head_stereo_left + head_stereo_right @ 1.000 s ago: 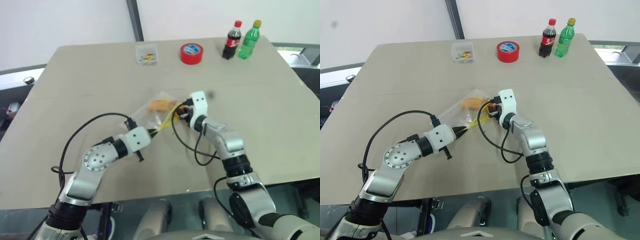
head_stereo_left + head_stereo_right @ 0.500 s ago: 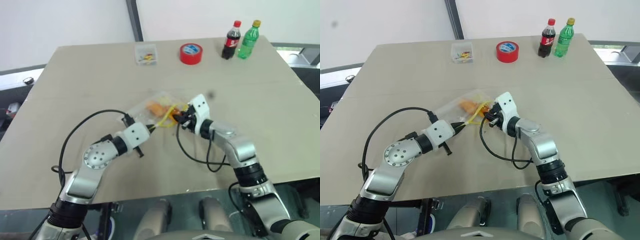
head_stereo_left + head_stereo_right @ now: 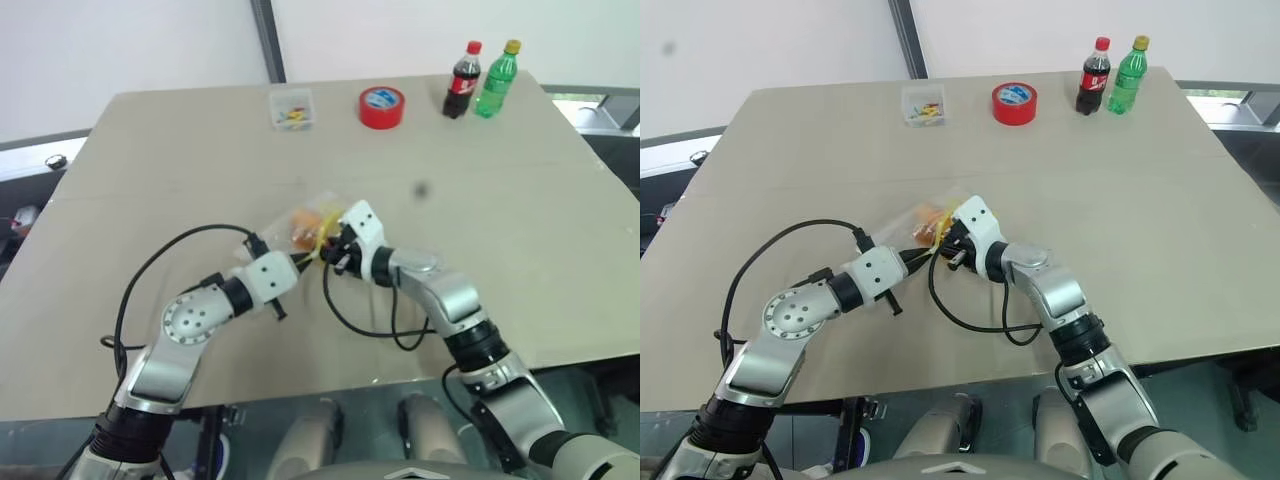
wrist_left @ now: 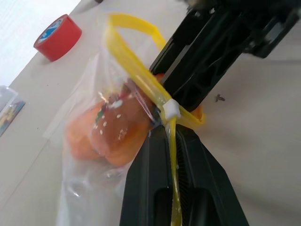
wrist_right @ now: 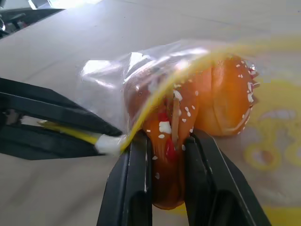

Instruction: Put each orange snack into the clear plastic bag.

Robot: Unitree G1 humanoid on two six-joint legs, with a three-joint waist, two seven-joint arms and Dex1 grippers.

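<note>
Since a second ago the right gripper [image 5: 167,141] has swung toward the left gripper [image 4: 169,136], whose shut jaws pinch the clear plastic bag [image 4: 89,141]'s yellow strip, and now pushes the clamped second orange snack [image 5: 164,136] into its mouth beside the first [image 5: 230,108], release pending.

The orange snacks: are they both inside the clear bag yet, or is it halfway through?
One orange snack already lies inside the clear plastic bag. The right gripper holds the second snack at the bag's mouth, while the left gripper pinches the yellow seal strip. Left: push it in and release.
</note>
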